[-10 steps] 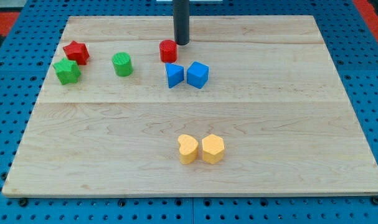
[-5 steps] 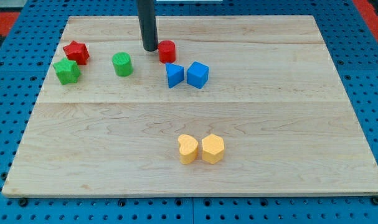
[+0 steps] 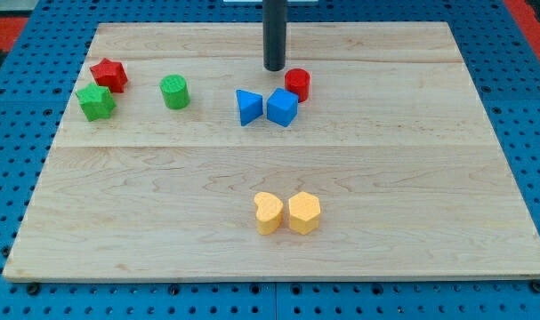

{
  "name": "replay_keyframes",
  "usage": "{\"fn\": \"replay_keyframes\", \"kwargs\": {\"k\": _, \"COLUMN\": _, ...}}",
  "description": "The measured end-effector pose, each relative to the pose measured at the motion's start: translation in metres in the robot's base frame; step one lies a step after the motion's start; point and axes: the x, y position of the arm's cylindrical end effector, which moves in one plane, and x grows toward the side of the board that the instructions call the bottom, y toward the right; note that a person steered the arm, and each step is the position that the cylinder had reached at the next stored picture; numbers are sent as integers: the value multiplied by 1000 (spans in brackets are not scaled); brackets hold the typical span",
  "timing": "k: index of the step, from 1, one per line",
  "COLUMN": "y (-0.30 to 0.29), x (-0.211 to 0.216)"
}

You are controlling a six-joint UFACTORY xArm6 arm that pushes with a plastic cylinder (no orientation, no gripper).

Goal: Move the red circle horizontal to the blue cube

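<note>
The rod (image 3: 275, 31) runs off the view's top edge — its upper part is cut off; nothing hides my tip (image 3: 275, 68).

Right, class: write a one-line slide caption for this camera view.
My tip sits just left of the red circle, above the blue cube.

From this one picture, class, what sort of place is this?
Probably a robot lab bench: a wooden board on blue pegboard, small coloured blocks such as the red circle, and my tip just up-left of it.
</note>
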Motion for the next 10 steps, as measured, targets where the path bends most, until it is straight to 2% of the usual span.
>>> {"fn": "replay_keyframes", "kwargs": {"k": 2, "y": 3, "x": 41}}
{"fn": "replay_keyframes", "kwargs": {"k": 3, "y": 38, "x": 46}}
{"fn": "replay_keyframes", "kwargs": {"k": 5, "y": 51, "x": 15}}
{"fn": "replay_keyframes", "kwargs": {"k": 7, "y": 156, "x": 58}}
{"fn": "replay_keyframes", "kwargs": {"k": 9, "y": 99, "x": 56}}
{"fn": "replay_keyframes", "kwargs": {"k": 10, "y": 109, "x": 79}}
